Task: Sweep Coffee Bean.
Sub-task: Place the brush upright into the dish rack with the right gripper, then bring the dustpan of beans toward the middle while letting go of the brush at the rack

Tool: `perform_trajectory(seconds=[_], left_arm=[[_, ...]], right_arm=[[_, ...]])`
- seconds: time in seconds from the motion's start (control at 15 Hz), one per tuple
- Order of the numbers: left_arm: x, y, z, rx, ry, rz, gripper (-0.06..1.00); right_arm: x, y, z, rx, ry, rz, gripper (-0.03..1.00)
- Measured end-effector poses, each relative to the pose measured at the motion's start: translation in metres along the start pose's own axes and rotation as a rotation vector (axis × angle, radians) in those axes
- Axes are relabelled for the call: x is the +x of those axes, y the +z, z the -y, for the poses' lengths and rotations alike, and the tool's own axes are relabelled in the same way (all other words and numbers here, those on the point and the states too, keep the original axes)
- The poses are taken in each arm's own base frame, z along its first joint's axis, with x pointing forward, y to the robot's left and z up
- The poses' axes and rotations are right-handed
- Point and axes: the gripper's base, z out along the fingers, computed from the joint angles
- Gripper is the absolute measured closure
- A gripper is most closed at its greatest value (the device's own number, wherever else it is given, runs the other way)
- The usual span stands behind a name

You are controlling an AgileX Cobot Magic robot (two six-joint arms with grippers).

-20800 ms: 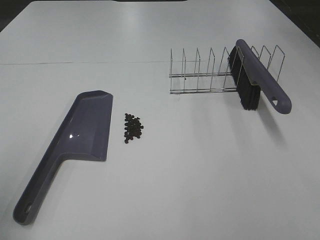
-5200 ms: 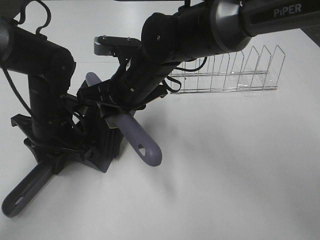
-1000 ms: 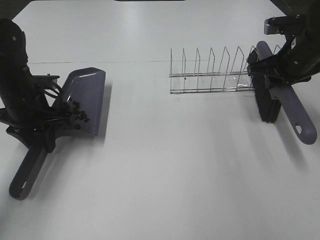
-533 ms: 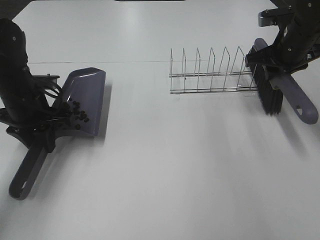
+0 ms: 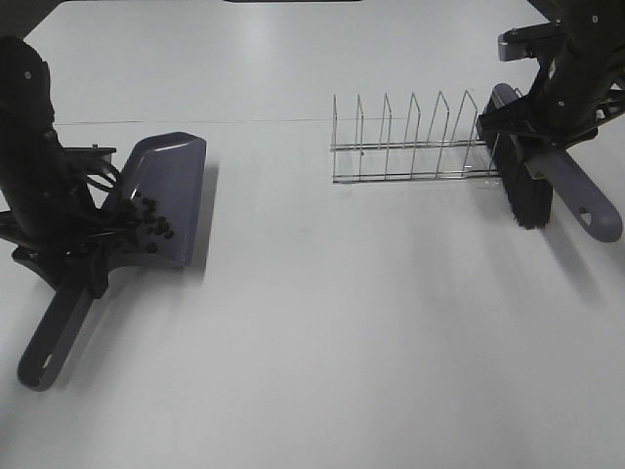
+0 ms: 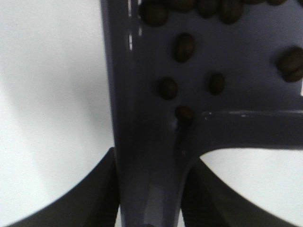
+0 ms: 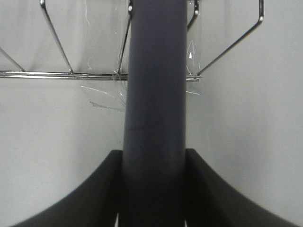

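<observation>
The purple-grey dustpan [image 5: 168, 191] is held just above the white table at the left, with the coffee beans [image 5: 151, 227] inside it near the handle end. My left gripper [image 5: 80, 262] is shut on the dustpan's handle; the left wrist view shows its fingers [image 6: 90, 198] on either side of the dustpan neck [image 6: 147, 156], with beans [image 6: 184, 47] in the pan. My right gripper [image 5: 535, 122] is shut on the purple brush [image 5: 571, 191]. It holds the brush at the right end of the wire rack [image 5: 410, 147], black bristles [image 5: 525, 195] pointing down. The right wrist view shows the handle [image 7: 156, 94] between the fingers [image 7: 94, 194].
The wire rack [image 7: 57, 73] stands at the back right, with bits of clear tape at its base. The black left arm [image 5: 34, 166] stands over the table's left edge. No beans show on the table surface itself.
My right gripper has carried the brush back to the rack's right end. The left arm and the dustpan have moved, and the beans are now in the pan.
</observation>
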Motion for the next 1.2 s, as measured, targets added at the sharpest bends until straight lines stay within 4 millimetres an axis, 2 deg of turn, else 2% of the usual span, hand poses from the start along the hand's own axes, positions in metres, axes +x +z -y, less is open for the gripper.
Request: perform_trajectory(seconds=[0.13,0.4,0.6,0.8,1.0,1.2], left_arm=[[0.0,0.0,0.0,0.0,0.0,0.0,0.61],[0.001,0.0,0.0,0.0,0.0,-0.006,0.61],[0.002,0.0,0.0,-0.001,0.0,-0.022,0.61],[0.003,0.0,0.001,0.009,-0.006,-0.035,0.61],[0.005,0.0,0.003,0.029,-0.013,-0.051,0.61],[0.001,0.001,0.005,0.051,-0.024,-0.036,0.61]], right_arm=[[0.0,0.0,0.0,0.002,-0.013,0.0,0.65],[0.0,0.0,0.001,0.01,-0.063,0.002,0.37],[-0.002,-0.005,0.002,0.007,-0.058,0.013,0.33],[-0.013,-0.033,0.005,-0.015,-0.025,0.111,0.33],[-0.023,-0.081,0.012,-0.038,-0.002,0.226,0.33],[-0.023,-0.121,0.016,-0.081,-0.013,0.285,0.33]])
